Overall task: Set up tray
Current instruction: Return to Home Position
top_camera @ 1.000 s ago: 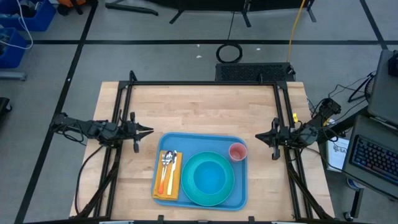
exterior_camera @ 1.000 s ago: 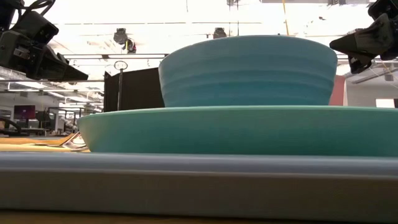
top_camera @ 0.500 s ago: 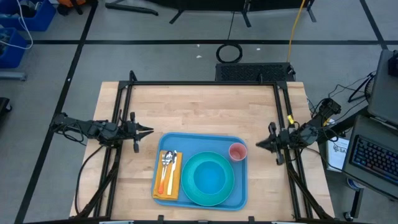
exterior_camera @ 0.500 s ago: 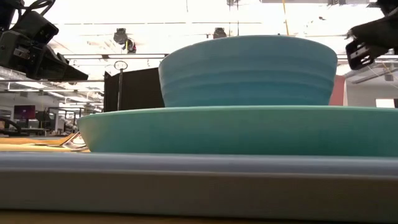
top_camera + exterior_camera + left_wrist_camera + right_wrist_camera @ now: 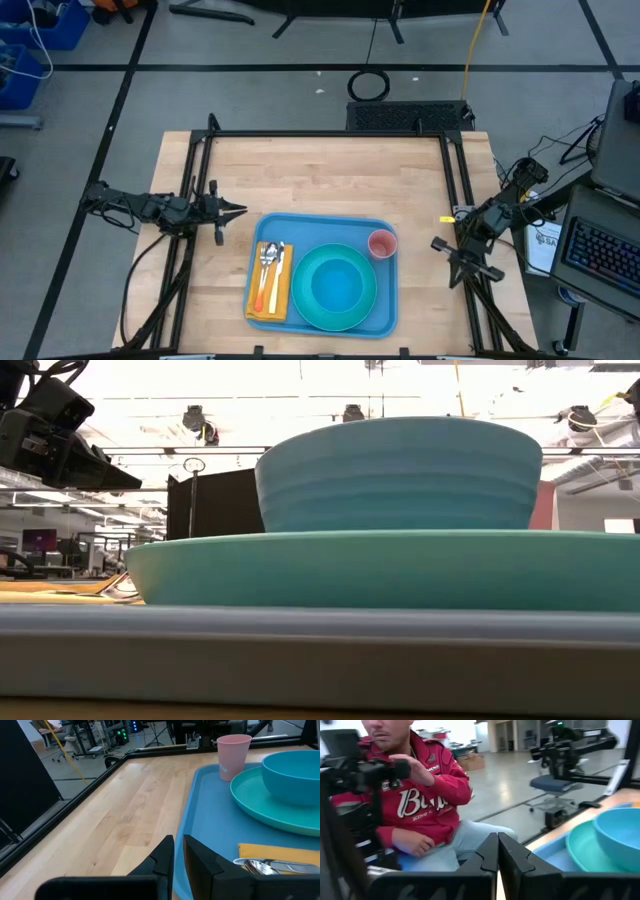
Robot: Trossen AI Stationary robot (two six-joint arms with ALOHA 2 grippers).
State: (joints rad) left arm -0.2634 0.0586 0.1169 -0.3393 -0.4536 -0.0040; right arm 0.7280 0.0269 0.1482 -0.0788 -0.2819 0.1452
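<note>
The light-blue tray [image 5: 385,318] lies on the wooden table near its near edge. On it a turquoise bowl [image 5: 336,285] sits on a round turquoise plate [image 5: 335,318]. A pink cup [image 5: 382,243] stands at the tray's far right corner. A yellow-orange napkin [image 5: 258,300] carries cutlery [image 5: 270,262] on the tray's left side. My left gripper [image 5: 241,210] hovers slightly open just off the tray's far left corner [image 5: 200,780]. My right gripper [image 5: 436,243] is shut, to the right of the tray and clear of it; it points toward the near edge.
Black frame rails [image 5: 330,133] run along the table's far, left and right sides. Bare wood [image 5: 330,175] lies between the tray and the far rail. A person in a red jacket [image 5: 420,795] sits beyond the table in the right wrist view.
My right gripper has drawn away from the cup toward the table's right and near edges, turning to point more toward the near edge, and has left the low view. Its fingers stay shut. The left arm and the things on the tray have kept still.
</note>
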